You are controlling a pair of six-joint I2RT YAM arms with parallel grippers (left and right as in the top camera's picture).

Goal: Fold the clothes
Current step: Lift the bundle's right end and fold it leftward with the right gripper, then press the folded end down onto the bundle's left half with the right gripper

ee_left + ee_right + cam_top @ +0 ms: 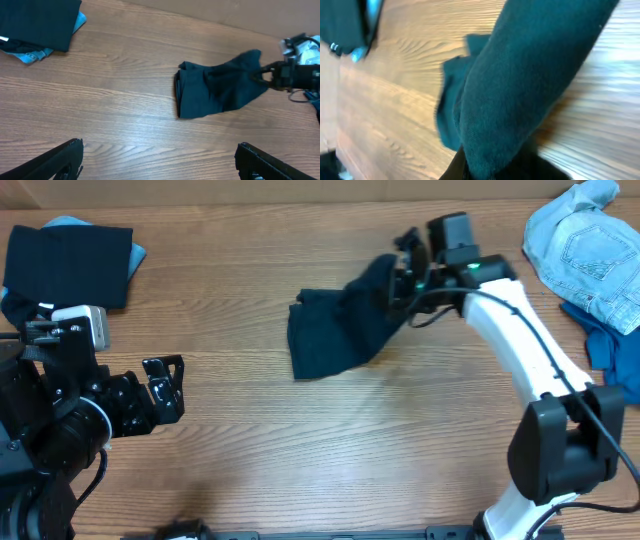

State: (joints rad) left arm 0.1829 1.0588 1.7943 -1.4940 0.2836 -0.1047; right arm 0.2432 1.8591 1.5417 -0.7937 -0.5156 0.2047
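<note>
Right arm reaches long across the wooden table (300, 450), white forearm angled up toward the far edge, and its right gripper (405, 275) is clenched on the right-hand edge of the dark navy, near-black soft fabric garment (335, 330). The pinched corner is lifted off the wood, and the rest trails down to the left and lies crumpled mid-table. In the right wrist view the cloth (530, 80) fills only part of the picture, rising in a thick fold toward the fingers. The left arm sits low at the near left and its left gripper (165, 385) has its jaws spread wide, gripping nothing, well apart from the garment. Far left, a folded black cloth (70, 260) lies on a light blue piece (135, 252). Far right, a pale denim garment (585, 245) lies rumpled, with a mid-blue piece (605, 340) just below it. The navy cloth has wrinkles throughout, and its left edge is folded straight.
</note>
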